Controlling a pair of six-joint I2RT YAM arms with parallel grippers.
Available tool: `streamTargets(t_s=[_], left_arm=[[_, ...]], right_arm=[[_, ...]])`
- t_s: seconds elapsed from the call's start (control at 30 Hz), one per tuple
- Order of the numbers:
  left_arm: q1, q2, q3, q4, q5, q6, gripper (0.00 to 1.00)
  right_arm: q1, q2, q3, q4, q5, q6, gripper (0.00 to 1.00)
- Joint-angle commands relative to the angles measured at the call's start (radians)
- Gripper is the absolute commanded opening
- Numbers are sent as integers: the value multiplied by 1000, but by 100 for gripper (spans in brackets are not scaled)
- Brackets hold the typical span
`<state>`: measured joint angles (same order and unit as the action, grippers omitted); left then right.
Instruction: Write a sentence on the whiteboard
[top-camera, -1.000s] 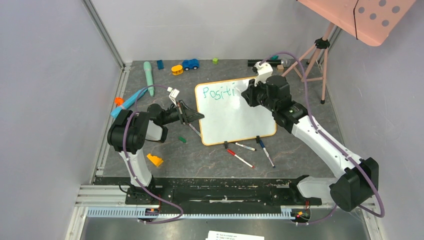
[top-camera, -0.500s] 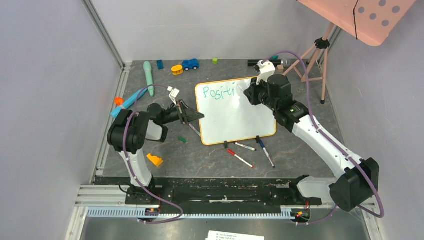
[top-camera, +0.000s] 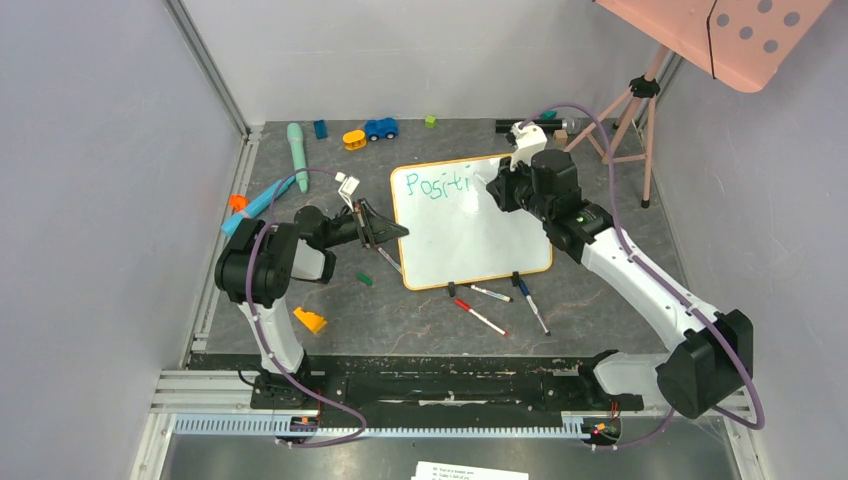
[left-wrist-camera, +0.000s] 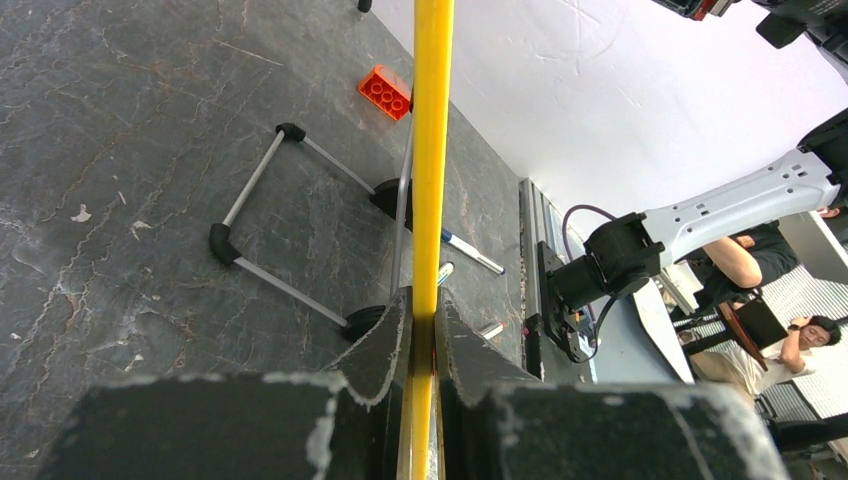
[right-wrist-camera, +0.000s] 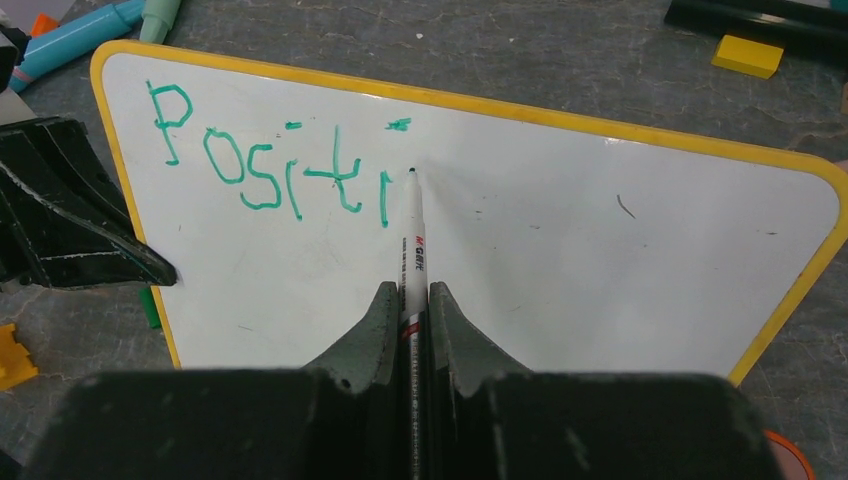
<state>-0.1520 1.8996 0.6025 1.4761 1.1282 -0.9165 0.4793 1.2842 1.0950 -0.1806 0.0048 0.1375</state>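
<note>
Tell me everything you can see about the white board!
The whiteboard is a flat, smooth-looking white rectangle with rounded corners and a thin yellow frame. Two small black clip feet sit on its near long edge. It stands propped up on the dark table, turned slightly askew. Green letters reading "Positi" run along its top left. The left gripper pinches its left edge; the right gripper holds a marker whose tip is by the last letter.

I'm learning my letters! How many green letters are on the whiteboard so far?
6, in one row across the whiteboard top: P at the left corner, then o, s, first i, t, second i beside the marker tip. None seem hidden.
</note>
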Motion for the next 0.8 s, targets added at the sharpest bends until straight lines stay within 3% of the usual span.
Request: streamTargets(t_s=[0.0,0.77], left_arm=[[3,-1,30,81,5,-15,2],[3,1,26,81,0,-12,2]], right_arm=[[-4,10,-8,38,3,-5,0],[-5,-25,-95,18,24,14,0]])
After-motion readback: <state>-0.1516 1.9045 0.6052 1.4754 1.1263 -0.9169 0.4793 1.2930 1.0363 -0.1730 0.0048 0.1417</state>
